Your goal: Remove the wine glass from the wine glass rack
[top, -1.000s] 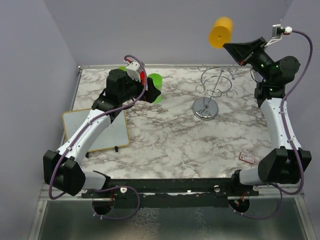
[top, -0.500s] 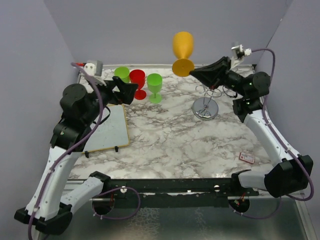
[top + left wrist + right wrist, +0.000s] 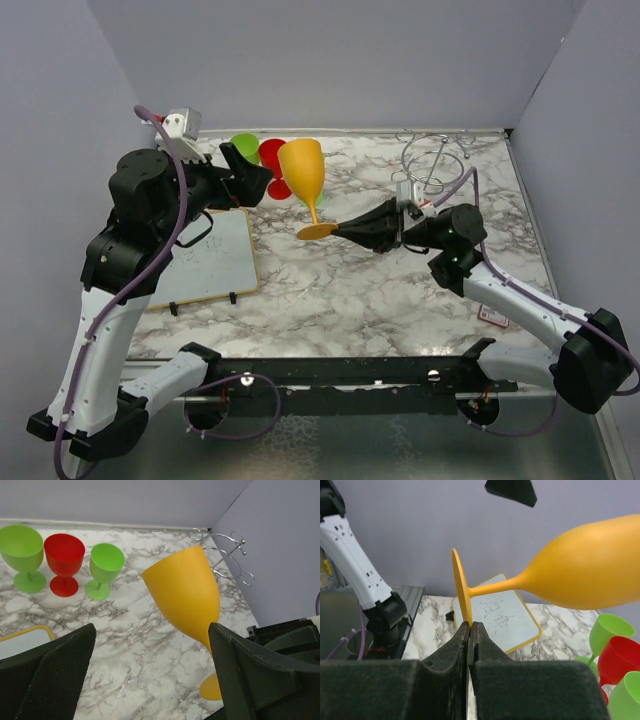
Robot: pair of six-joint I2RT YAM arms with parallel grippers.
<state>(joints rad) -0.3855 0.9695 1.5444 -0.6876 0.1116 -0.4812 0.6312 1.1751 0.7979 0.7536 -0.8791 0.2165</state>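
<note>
The wine glass [image 3: 303, 172] is orange plastic and held nearly upright in the air over the table's middle. My right gripper [image 3: 340, 230] is shut on the rim of its foot [image 3: 461, 587], jaws pressed together on the thin disc. The glass is off the wine glass rack [image 3: 432, 160], a silver wire stand at the back right whose base is hidden behind my right arm. My left gripper [image 3: 255, 178] is open and empty, just left of the glass. In the left wrist view the glass [image 3: 187, 592] stands between its fingers and beyond them, with the rack [image 3: 225, 555] behind.
Two green glasses [image 3: 20, 547] [image 3: 106, 562] and a red glass [image 3: 64, 557] stand in a row at the back left. A yellow-framed whiteboard [image 3: 205, 260] lies at the left. A small card [image 3: 494, 316] lies at the front right.
My right arm swung the orange glass from high above the rack down and left to the table's middle, turning it bowl-up. My left arm rose and its gripper drew back from the glasses.
</note>
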